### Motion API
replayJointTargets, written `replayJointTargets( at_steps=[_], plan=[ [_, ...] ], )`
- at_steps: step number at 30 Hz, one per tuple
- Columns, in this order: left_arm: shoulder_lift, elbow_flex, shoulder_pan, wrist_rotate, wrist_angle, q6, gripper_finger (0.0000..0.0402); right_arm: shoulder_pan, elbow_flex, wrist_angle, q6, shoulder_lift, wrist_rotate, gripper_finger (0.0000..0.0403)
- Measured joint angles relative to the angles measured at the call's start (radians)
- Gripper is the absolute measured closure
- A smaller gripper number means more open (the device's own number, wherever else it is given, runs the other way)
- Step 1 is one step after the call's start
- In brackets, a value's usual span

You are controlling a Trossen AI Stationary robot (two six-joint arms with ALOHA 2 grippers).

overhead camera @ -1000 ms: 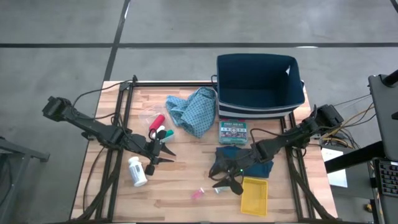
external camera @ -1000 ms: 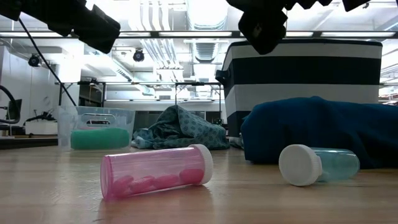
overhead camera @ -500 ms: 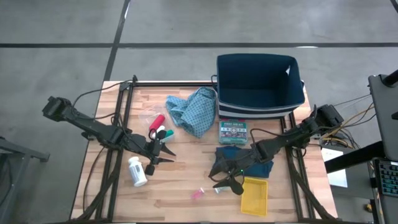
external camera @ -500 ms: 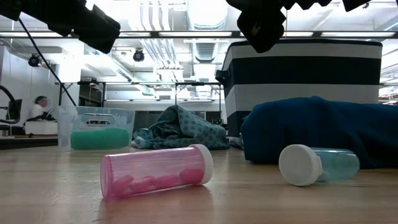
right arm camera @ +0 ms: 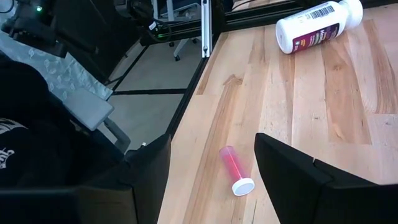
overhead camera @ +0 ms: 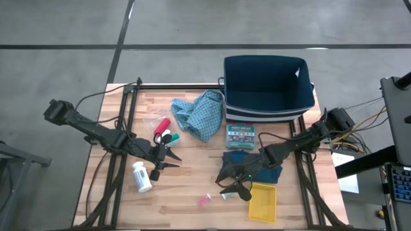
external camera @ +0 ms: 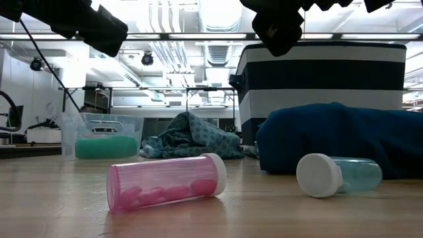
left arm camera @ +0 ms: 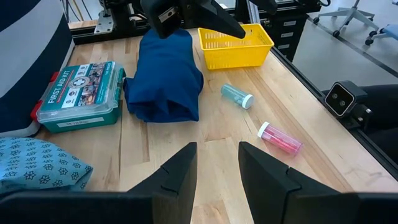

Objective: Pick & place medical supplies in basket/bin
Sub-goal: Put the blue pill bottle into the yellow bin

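Above the worktop (overhead camera: 192, 196), our right gripper (overhead camera: 239, 188) hovers near the pink tube (overhead camera: 204, 201), fingers apart and empty; the left gripper (overhead camera: 168, 158), fingers narrowly parted, waits near the pill bottle (overhead camera: 142, 177). A skewed descent could roll the tube away.

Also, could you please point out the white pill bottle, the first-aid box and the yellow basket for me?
white pill bottle (overhead camera: 142, 178), high view, middle of its body.
first-aid box (left arm camera: 79, 87), left wrist view, middle of its printed lid.
yellow basket (overhead camera: 263, 201), high view, bare floor inside it.
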Motion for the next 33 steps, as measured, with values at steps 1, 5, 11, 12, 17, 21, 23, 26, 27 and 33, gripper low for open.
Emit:
replayJointTargets(
  at_steps=[1, 5, 11, 12, 17, 21, 23, 26, 27, 33],
  plan=[
    [0.0, 0.0, 0.0, 0.0, 0.0, 0.0, 0.0281, 0.0, 0.0, 0.0, -0.002, 0.0, 0.0, 0.0174],
    [0.0, 0.0, 0.0, 0.0, 0.0, 0.0, 0.0281, 0.0, 0.0, 0.0, -0.001, 0.0, 0.0, 0.0174],
    [0.0, 0.0, 0.0, 0.0, 0.0, 0.0, 0.0281, 0.0, 0.0, -0.014, 0.001, 0.0, 0.0, 0.0174],
    [0.0, 0.0, 0.0, 0.0, 0.0, 0.0, 0.0281, 0.0, 0.0, -0.023, 0.001, 0.0, 0.0, 0.0174],
    [0.0, 0.0, 0.0, 0.0, 0.0, 0.0, 0.0281, 0.0, 0.0, -0.049, 0.001, 0.0, 0.0, 0.0174],
    [0.0, 0.0, 0.0, 0.0, 0.0, 0.0, 0.0281, 0.0, 0.0, -0.052, 0.006, 0.0, 0.0, 0.0174],
    [0.0, 0.0, 0.0, 0.0, 0.0, 0.0, 0.0281, 0.0, 0.0, -0.053, 0.006, 0.0, -0.001, 0.0174],
    [0.0, 0.0, 0.0, 0.0, 0.0, 0.0, 0.0281, 0.004, 0.0, -0.074, 0.002, 0.0, -0.004, 0.0175],
    [0.0, 0.0, 0.0, 0.0, 0.0, 0.0, 0.0281, 0.005, 0.0, -0.092, 0.001, 0.0, -0.006, 0.0176],
    [0.0, 0.0, 0.0, 0.0, 0.0, 0.0, 0.0281, 0.006, 0.003, -0.23, 0.002, 0.0, -0.007, 0.0185]
  ],
)
